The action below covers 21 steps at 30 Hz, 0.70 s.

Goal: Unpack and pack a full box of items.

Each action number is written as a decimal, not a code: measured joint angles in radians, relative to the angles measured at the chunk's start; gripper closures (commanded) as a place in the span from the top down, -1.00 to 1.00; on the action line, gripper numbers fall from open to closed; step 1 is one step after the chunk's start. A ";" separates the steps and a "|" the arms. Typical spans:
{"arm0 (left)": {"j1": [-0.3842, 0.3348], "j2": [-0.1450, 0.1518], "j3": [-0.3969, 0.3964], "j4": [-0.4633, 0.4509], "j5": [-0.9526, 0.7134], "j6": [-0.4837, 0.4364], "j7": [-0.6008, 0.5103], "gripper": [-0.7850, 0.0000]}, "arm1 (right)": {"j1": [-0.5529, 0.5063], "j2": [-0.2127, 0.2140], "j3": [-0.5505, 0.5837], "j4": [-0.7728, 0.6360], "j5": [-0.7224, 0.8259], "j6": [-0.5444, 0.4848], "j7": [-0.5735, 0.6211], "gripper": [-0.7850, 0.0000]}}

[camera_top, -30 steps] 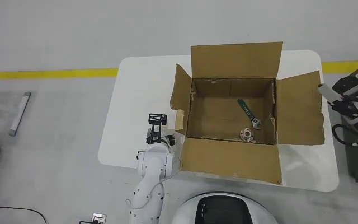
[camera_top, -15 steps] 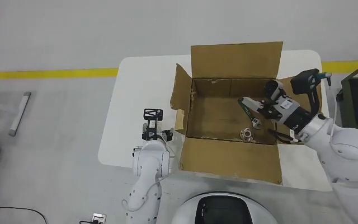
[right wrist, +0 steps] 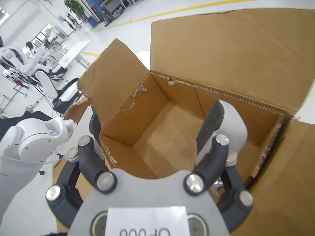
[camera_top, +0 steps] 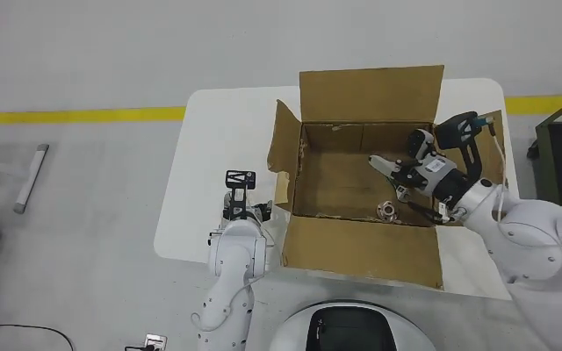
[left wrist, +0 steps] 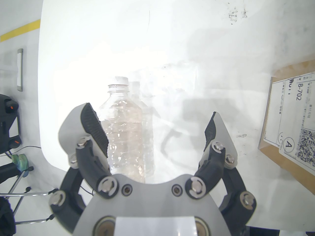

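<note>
Right gripper [right wrist: 157, 110], fingers spread, over the open box [camera_top: 369, 95].
The box sits on the surface's [camera_top: 219, 149] 3 o'clock half, a round metal part [camera_top: 384, 210] at 5 o'clock inside. Left gripper [left wrist: 152, 121], spread too, has a clear bottle [left wrist: 123, 128] lying on its side by one finger.

One cardboard box [camera_top: 364, 250], one round metal fitting [camera_top: 384, 210], one white table [camera_top: 219, 158], at least one clear bottle [left wrist: 123, 124].

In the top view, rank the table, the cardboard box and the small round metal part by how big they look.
table, largest
cardboard box, covering much of it
round metal part on the box floor, smallest by far
</note>
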State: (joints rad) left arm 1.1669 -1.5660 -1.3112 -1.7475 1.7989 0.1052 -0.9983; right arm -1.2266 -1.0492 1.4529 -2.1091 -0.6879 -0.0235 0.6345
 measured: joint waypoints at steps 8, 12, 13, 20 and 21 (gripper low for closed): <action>0.000 0.000 0.000 0.000 0.000 0.000 0.000 1.00 | 0.156 -0.010 -0.199 -0.014 -0.405 0.249 0.369 1.00; 0.000 0.000 0.000 0.000 0.000 0.000 0.000 1.00 | 0.216 -0.019 -0.281 0.052 -0.492 0.249 0.463 1.00; 0.000 0.000 0.000 0.000 0.000 0.000 0.000 1.00 | 0.221 -0.020 -0.287 0.060 -0.496 0.250 0.466 1.00; 0.000 0.000 0.000 0.000 0.000 0.000 0.000 1.00 | 0.220 -0.020 -0.286 0.058 -0.494 0.251 0.464 1.00; 0.000 0.000 0.000 0.000 0.000 0.000 0.000 1.00 | 0.220 -0.020 -0.286 0.058 -0.494 0.251 0.464 1.00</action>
State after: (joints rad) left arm 1.1669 -1.5660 -1.3112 -1.7475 1.7989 0.1052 -0.9983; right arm -1.0063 -1.0691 1.1669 -2.0509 -1.1814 0.2272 1.0988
